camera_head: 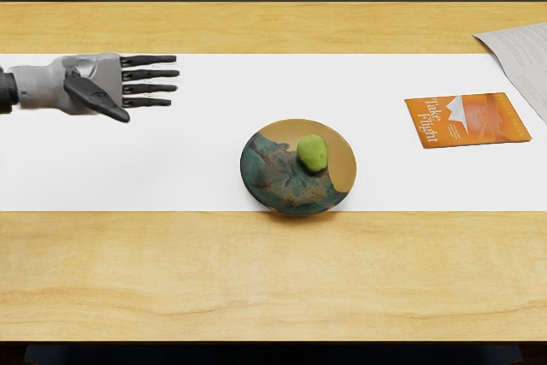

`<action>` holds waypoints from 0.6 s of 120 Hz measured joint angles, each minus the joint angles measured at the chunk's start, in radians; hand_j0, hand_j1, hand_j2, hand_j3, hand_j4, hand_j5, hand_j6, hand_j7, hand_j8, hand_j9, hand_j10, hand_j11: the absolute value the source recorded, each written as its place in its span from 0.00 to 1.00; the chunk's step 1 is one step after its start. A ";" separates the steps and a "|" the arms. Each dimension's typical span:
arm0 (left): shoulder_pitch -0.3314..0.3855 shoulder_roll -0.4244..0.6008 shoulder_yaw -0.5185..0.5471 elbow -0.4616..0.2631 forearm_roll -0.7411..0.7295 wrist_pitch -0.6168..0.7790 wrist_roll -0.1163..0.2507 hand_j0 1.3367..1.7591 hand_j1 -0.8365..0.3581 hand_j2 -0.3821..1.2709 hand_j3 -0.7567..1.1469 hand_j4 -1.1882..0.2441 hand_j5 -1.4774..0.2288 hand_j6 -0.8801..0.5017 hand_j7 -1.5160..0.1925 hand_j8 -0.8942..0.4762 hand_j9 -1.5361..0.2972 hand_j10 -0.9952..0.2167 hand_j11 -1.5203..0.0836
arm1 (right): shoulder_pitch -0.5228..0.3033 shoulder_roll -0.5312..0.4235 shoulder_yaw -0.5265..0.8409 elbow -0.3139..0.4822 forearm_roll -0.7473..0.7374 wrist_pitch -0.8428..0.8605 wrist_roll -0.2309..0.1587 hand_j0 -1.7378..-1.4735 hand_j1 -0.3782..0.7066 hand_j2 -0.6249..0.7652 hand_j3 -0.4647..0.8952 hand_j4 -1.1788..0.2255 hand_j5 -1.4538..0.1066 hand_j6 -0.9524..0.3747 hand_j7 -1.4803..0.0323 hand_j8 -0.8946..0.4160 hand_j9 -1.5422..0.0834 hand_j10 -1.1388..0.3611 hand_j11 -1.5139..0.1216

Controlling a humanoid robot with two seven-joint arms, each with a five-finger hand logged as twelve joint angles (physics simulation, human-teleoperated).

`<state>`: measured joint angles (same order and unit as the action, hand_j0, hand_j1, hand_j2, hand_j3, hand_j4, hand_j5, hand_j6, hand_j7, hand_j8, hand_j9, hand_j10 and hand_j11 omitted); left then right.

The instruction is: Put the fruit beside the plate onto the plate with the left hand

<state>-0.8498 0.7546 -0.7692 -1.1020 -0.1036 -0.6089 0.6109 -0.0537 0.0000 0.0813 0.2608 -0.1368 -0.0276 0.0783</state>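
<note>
While the wooden counter [273, 279] fills most of the view, a white strip [128, 168] runs across it and the plate [269, 179] sits on that strip. Dark wall is behind the plate, past the far edge. An orange "Take Flight" booklet [467, 120] lies well right of the plate, with a grey paper sheet [523, 57] further right. The fruit [312, 152] is small, lumpy and yellow-green, lying on the plate right of its middle. My left hand [98, 83] is well left of the plate, fingers straight and spread, holding nothing.
</note>
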 joint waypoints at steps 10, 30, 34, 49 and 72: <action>0.004 0.022 -0.001 0.050 -0.015 -0.001 0.000 0.76 0.99 0.23 0.40 0.83 0.86 0.63 0.88 0.65 0.83 0.82 0.94 | 0.000 0.000 0.000 0.000 0.000 0.000 0.000 0.30 0.04 0.45 0.34 0.83 0.92 0.71 0.97 0.67 0.94 0.75 0.91; 0.031 0.084 -0.002 0.103 -0.025 -0.002 0.000 0.76 0.99 0.23 0.40 0.83 0.86 0.63 0.88 0.65 0.83 0.82 0.94 | 0.000 0.000 0.000 0.000 0.000 0.000 0.000 0.30 0.04 0.45 0.34 0.83 0.92 0.71 0.97 0.67 0.94 0.75 0.91; 0.032 0.098 -0.002 0.107 -0.026 -0.003 0.000 0.76 0.99 0.23 0.40 0.83 0.86 0.64 0.88 0.65 0.83 0.82 0.94 | 0.000 0.000 0.000 0.000 0.000 0.000 0.000 0.30 0.04 0.45 0.34 0.83 0.92 0.71 0.97 0.67 0.94 0.75 0.91; 0.038 0.120 -0.002 0.114 -0.027 -0.003 0.000 0.76 0.99 0.23 0.40 0.83 0.86 0.64 0.88 0.65 0.83 0.82 0.94 | 0.000 0.000 0.000 0.000 0.000 0.000 0.000 0.30 0.04 0.45 0.34 0.83 0.92 0.71 0.97 0.67 0.94 0.75 0.91; 0.042 0.129 -0.002 0.131 -0.028 -0.003 0.000 0.76 0.99 0.23 0.40 0.83 0.86 0.64 0.88 0.65 0.84 0.82 0.94 | 0.000 0.000 0.000 0.000 0.000 0.000 0.000 0.30 0.04 0.45 0.34 0.83 0.92 0.71 0.97 0.67 0.94 0.75 0.91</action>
<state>-0.8083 0.8838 -0.7712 -0.9706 -0.1317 -0.6117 0.6109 -0.0537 0.0000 0.0813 0.2608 -0.1365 -0.0276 0.0782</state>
